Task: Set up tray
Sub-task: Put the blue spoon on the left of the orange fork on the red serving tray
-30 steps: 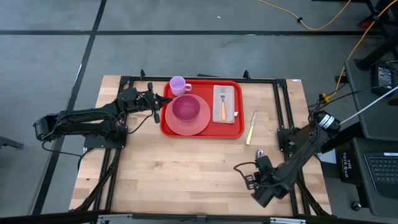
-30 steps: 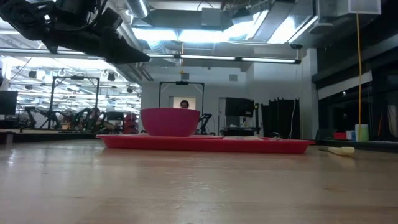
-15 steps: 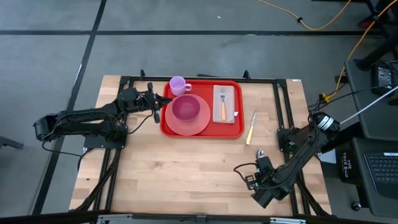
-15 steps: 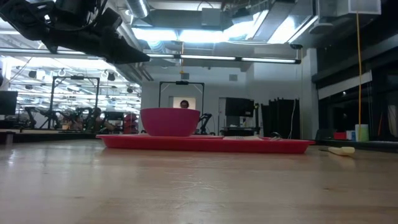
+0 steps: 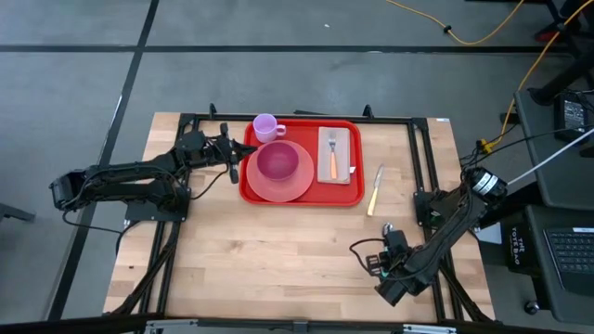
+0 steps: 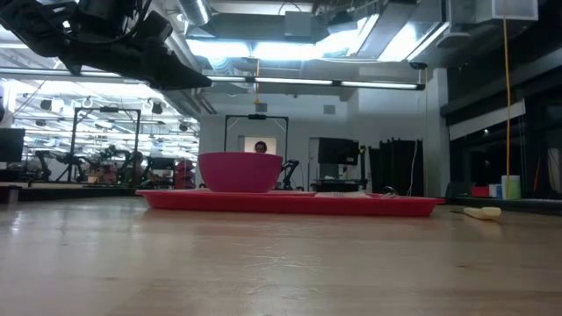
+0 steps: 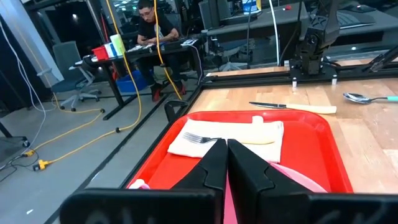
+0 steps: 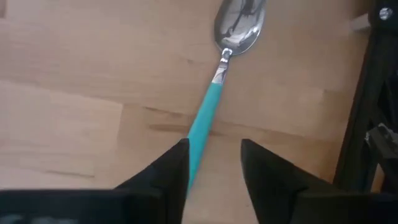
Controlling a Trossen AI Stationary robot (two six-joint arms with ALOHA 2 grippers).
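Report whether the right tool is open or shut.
Open: the right tool's dark fingers stand apart, straddling the teal-handled metal spoon lying on the wooden table.

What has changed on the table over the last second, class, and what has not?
Hardly anything. The right gripper, open astride the teal-handled spoon, shifted very slightly near the table's front right. The left gripper hangs shut by the red tray; the bowl, cup, fork and knife did not move.
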